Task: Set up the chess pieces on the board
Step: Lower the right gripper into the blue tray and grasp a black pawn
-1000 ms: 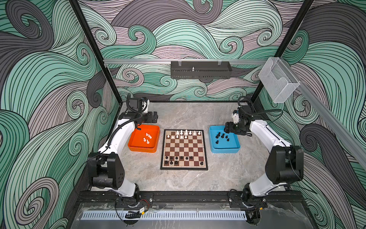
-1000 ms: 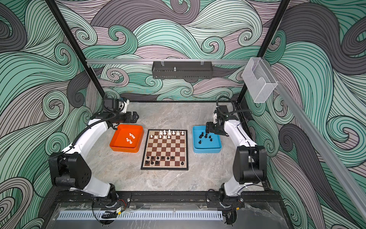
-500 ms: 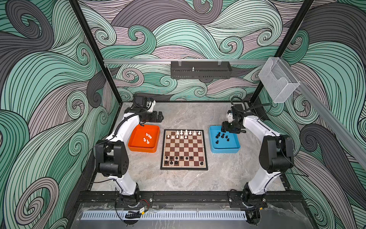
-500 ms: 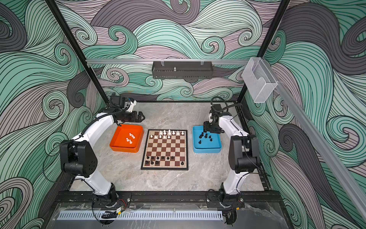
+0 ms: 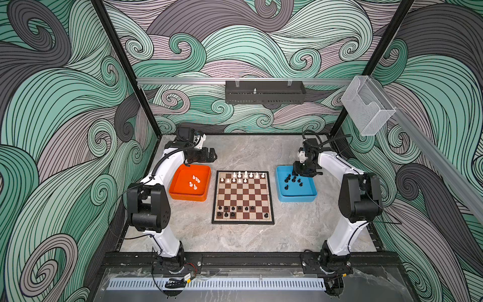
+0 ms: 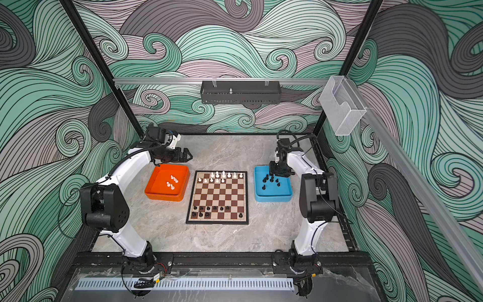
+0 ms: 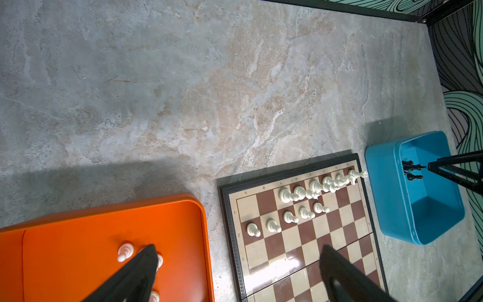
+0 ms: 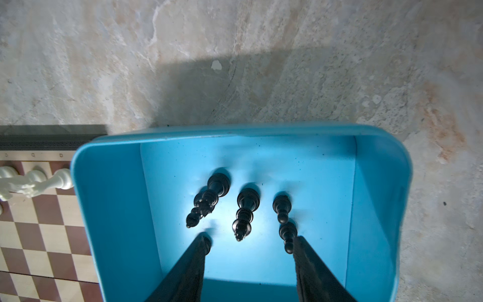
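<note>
Chess pieces (image 5: 239,180) stand part-placed on the board (image 5: 243,196) at frame centre, and spare black ones (image 5: 293,180) wait in the blue tray (image 5: 296,199) to its right. The right gripper (image 8: 251,240), fingers apart, lines up on a tall black piece (image 8: 243,209). It should centre well and close gently, because a pawn (image 8: 287,234) sits just beside one finger. The left gripper (image 5: 212,154), fingers wide apart and empty, hovers by the orange tray (image 5: 188,197)'s upper right corner.

Middle rows of the board (image 5: 243,194) lie bare. In the blue tray (image 8: 109,209), black pieces (image 8: 247,201) stand clustered, with narrow gaps between.
</note>
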Available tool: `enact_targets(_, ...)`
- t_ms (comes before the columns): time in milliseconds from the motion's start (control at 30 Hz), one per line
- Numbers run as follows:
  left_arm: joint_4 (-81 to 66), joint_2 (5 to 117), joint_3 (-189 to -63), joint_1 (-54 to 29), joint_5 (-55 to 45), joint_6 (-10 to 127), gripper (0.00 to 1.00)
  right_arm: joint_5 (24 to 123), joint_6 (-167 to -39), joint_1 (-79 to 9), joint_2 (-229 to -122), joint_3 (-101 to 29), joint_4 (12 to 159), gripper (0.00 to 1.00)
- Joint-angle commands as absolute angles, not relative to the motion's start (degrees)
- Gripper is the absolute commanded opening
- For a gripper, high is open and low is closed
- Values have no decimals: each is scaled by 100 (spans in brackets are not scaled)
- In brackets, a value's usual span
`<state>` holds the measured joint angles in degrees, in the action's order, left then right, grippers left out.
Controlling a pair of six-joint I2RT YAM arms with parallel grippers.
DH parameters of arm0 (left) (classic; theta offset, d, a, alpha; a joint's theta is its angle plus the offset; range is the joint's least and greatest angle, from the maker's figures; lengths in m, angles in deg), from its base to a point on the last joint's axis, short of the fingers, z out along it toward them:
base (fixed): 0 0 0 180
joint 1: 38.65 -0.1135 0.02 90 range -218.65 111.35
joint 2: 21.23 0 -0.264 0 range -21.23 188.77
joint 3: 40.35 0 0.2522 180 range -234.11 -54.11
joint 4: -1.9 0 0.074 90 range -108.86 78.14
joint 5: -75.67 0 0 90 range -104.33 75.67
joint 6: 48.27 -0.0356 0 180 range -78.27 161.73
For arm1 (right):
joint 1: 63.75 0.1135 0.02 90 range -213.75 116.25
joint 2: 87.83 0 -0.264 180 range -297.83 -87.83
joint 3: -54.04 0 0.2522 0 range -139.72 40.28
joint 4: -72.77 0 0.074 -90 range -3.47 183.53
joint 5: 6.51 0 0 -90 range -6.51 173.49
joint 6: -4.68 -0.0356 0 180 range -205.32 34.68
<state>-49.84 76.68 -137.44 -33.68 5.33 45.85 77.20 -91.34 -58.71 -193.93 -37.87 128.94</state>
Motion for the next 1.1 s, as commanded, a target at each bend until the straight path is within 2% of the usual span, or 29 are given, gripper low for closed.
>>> enact_targets(0, -5164, 7560, -13862, -3352, 585, 4630, 99, 7653, -9120, -5830, -19414, -3926, 13018, 54)
enact_targets(600, -5029, 7522, -13712, -3312, 250, 4498, 99, 7999, -9321, -5795, -19575, -3914, 13032, 49)
enact_targets(1067, -5156, 7581, -13858, -3215, -134, 4402, 99, 7689, -9515, -5788, -19733, -3899, 12861, 44)
